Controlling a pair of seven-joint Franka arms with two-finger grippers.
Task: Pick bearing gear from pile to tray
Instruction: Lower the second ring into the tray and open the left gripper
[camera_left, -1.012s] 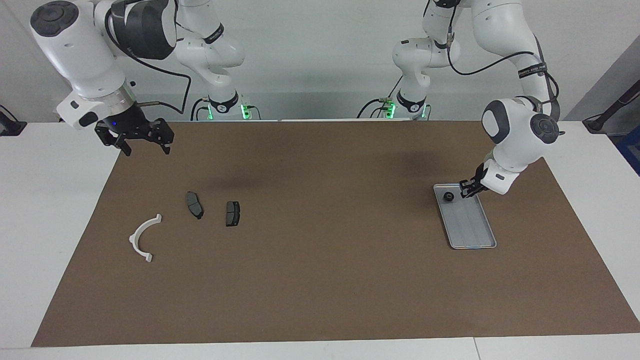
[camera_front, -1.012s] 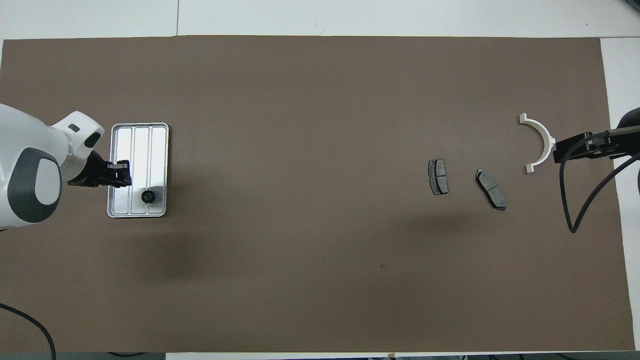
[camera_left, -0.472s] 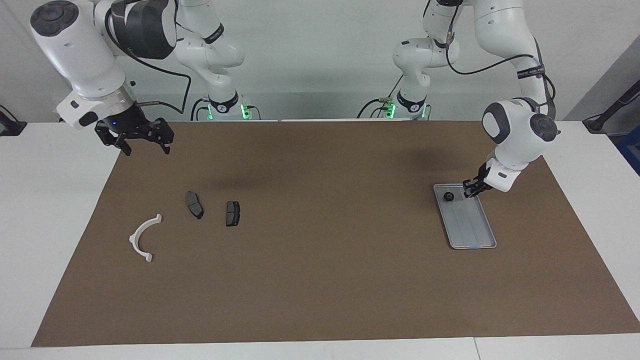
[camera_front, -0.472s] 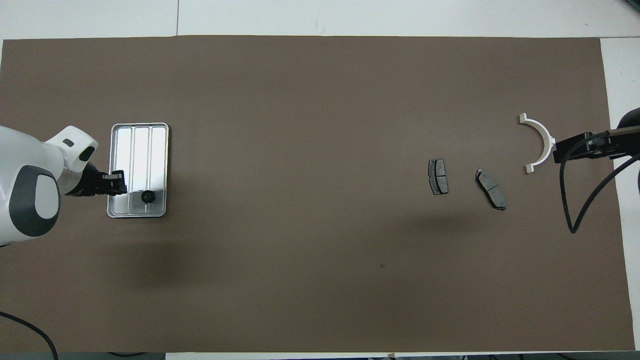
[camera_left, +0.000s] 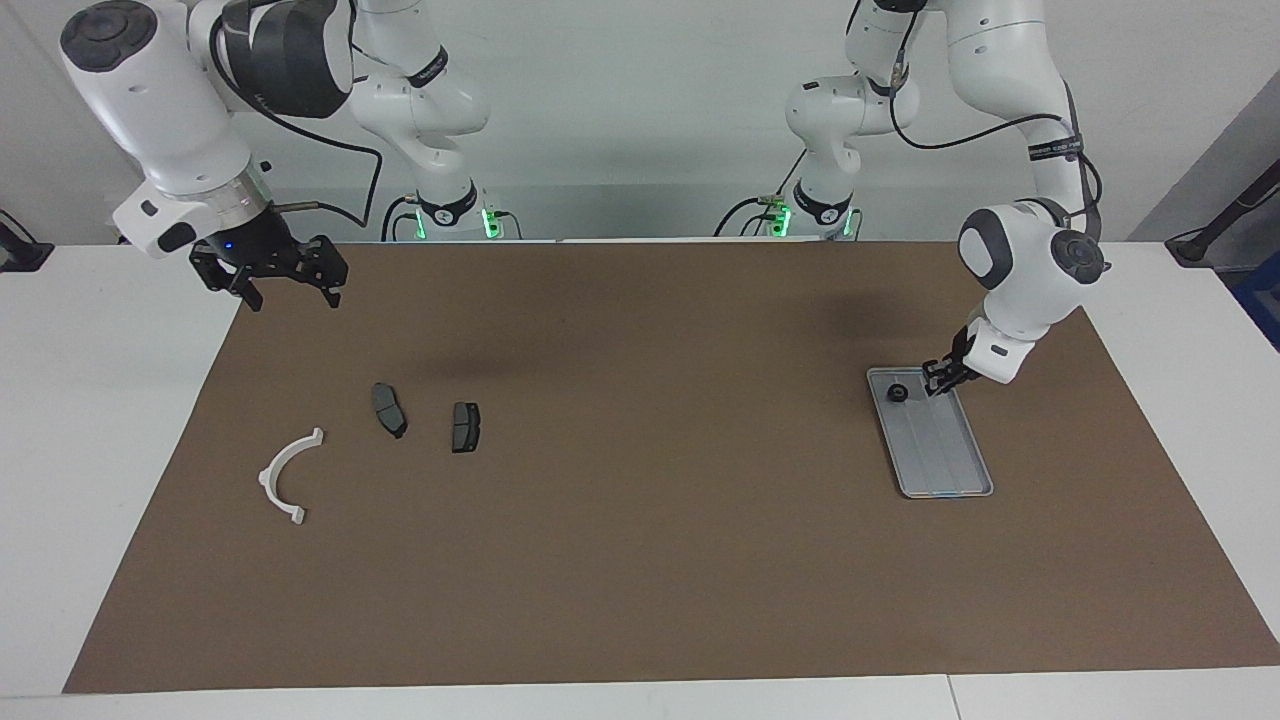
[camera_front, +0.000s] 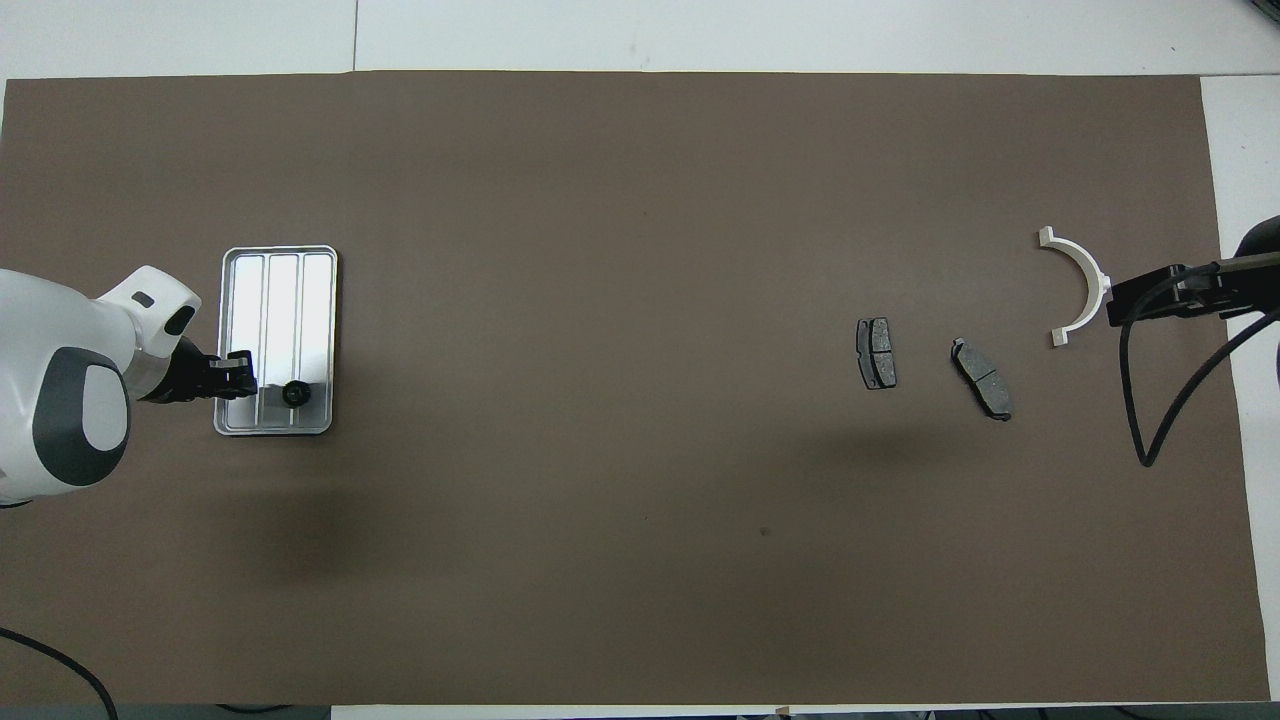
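The bearing gear (camera_left: 898, 393) is a small black round part lying in the silver tray (camera_left: 940, 450), at the tray's end nearest the robots. My left gripper (camera_left: 937, 380) hangs low over that same end, beside the gear and apart from it, only partly shut. The overhead view shows the gear (camera_front: 294, 393), the tray (camera_front: 280, 290) and the left gripper (camera_front: 240, 375) over the tray's rim. The pile lies toward the right arm's end: a white half-ring bracket (camera_left: 288, 474) and two dark pads (camera_left: 389, 410) (camera_left: 465, 427). My right gripper (camera_left: 285, 290) waits open, raised over the mat's edge.
A brown mat (camera_left: 640, 560) covers most of the white table. In the overhead view the right gripper (camera_front: 1115, 298) and its cable lie just right of the bracket (camera_front: 1075, 262), and the pads (camera_front: 876, 353) (camera_front: 982, 378) lie beside it.
The left gripper has drifted along the tray's rim toward the robots, staying partly shut. The gear has stayed in the tray. The right arm has not moved.
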